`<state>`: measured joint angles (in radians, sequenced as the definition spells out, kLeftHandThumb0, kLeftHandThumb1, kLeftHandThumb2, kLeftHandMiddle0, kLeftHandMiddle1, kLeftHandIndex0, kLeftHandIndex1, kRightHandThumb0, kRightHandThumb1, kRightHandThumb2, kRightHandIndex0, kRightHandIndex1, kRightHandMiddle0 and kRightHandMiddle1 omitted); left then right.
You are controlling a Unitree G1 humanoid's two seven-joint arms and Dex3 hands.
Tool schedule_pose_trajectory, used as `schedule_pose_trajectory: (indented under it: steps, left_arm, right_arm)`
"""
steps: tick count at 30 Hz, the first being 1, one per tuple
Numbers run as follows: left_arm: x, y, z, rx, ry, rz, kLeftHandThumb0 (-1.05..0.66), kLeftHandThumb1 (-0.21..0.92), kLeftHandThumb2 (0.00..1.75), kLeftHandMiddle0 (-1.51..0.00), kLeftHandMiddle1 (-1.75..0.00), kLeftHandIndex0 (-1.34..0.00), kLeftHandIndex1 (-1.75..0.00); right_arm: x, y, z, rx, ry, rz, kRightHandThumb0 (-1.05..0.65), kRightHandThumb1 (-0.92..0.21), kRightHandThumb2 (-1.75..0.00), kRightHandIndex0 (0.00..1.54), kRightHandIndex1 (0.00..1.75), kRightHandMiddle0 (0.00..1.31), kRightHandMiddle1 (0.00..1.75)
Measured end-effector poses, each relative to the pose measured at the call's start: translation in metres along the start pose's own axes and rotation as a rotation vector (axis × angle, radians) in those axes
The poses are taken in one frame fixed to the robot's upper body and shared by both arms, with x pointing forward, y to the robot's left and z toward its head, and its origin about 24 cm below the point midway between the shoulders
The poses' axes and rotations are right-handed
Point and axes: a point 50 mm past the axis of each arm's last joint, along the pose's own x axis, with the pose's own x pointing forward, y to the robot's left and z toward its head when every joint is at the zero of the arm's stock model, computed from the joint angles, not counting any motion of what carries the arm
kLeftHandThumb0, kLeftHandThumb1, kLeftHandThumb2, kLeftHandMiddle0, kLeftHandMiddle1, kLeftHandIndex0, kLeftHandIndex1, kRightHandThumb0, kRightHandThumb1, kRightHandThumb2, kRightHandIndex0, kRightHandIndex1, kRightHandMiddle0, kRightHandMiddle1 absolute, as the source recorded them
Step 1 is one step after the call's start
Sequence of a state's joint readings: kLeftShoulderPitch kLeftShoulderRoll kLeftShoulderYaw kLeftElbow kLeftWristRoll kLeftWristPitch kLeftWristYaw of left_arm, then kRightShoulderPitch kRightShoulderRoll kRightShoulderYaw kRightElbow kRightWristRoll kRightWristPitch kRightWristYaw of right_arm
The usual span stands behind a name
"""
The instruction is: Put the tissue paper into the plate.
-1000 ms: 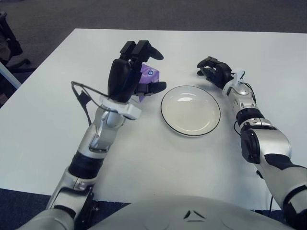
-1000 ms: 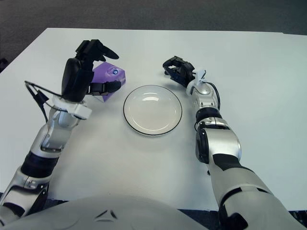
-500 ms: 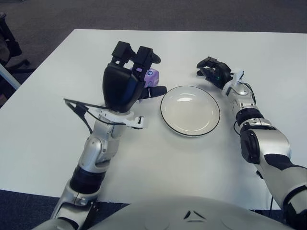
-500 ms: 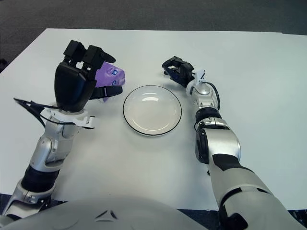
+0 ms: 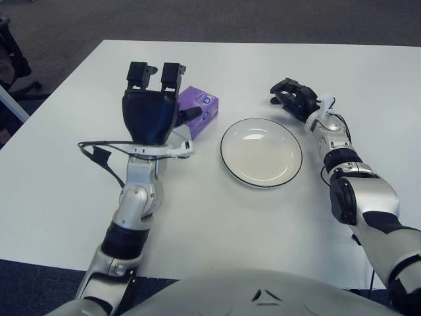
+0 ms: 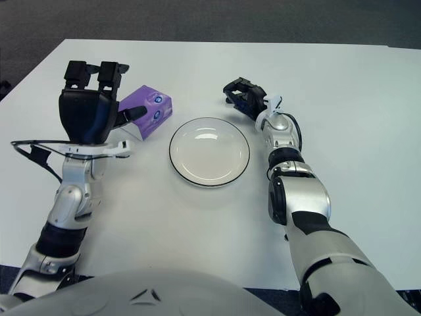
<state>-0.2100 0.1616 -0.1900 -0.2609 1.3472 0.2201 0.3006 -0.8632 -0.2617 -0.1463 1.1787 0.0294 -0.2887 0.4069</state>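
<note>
where the white surface (image 5: 217, 217) carries the lot: purple tissue paper box (image 5: 198, 109), lying flat at ten o'clock of the white plate (image 5: 261, 151), apart from its dark rim. left hand (image 5: 152, 108) raised just beside the box at its nine o'clock, fingers spread, holding nothing. right hand (image 5: 293, 97) at one o'clock of the plate, fingers curled, holding nothing.

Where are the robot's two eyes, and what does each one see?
Left eye view: on the head, looking down at the white table; shows both arms and the chest.
Right eye view: slightly to the right, same downward look; shows the same body parts.
Shared: left hand beside the purple tissue box, round white plate, right hand beyond the plate's right edge.
</note>
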Motion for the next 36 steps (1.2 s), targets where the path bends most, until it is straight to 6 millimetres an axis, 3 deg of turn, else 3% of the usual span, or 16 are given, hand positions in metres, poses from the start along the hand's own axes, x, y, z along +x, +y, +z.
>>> schedule_pose_trajectory:
  steps: [10,24,36]
  left_arm:
    - [0.009,-0.018,0.003,-0.012,0.134,-0.158,-0.96,0.92,0.64,-0.23,0.0,-0.16,-0.13]
    - [0.02,-0.042,0.0,-0.092,0.225,-0.333,-1.04,0.92,0.72,-0.15,0.0,-0.13,-0.07]
    - [0.022,-0.048,0.01,-0.232,0.252,-0.44,-1.05,0.92,0.74,-0.1,0.0,-0.09,-0.04]
  right_arm:
    - [0.0,0.0,0.0,0.0,0.002,0.0,-0.01,-0.92,-0.25,0.57,1.37,0.36,1.38]
    - [0.0,0.0,-0.001,0.003,0.008,0.0,-0.01,-0.92,-0.25,0.57,1.36,0.36,1.39]
    - [0.0,0.0,-0.002,0.004,0.012,0.0,-0.01,-0.92,-0.24,0.57,1.36,0.36,1.39]
